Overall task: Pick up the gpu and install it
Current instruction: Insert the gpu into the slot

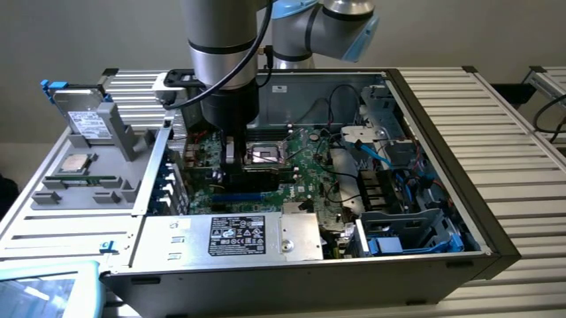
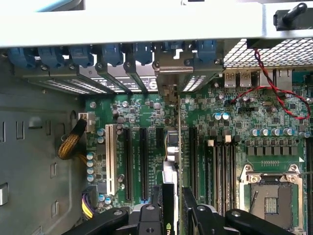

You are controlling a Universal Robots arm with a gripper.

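Observation:
The gpu (image 2: pixel 172 161) shows edge-on in the wrist view, a thin green board with a dark cooler beside it. It stands upright over the motherboard (image 2: pixel 146 112), between black expansion slots (image 2: pixel 144 161). Its metal bracket (image 2: pixel 168 78) reaches the case's rear slot openings. My gripper (image 2: pixel 173 210) is shut on the card, one black finger (image 2: pixel 156 208) on each side. In the exterior view the gripper (image 1: pixel 234 156) is lowered into the open computer case (image 1: pixel 460 218), holding the gpu (image 1: pixel 240 175) just in front of the CPU socket (image 1: pixel 265 156). Whether the card's edge sits in a slot is hidden.
Blue slot clips (image 2: pixel 112 54) line the rear wall. A red and black wire pair (image 2: pixel 274 88) loops near the CPU socket (image 2: pixel 271 196). The power supply (image 1: pixel 238 235) sits along the case's near edge in the exterior view. A drive cage with blue cables (image 1: pixel 407 225) is at the exterior view's right. A hard drive (image 1: pixel 89 122) rests on a grey holder outside.

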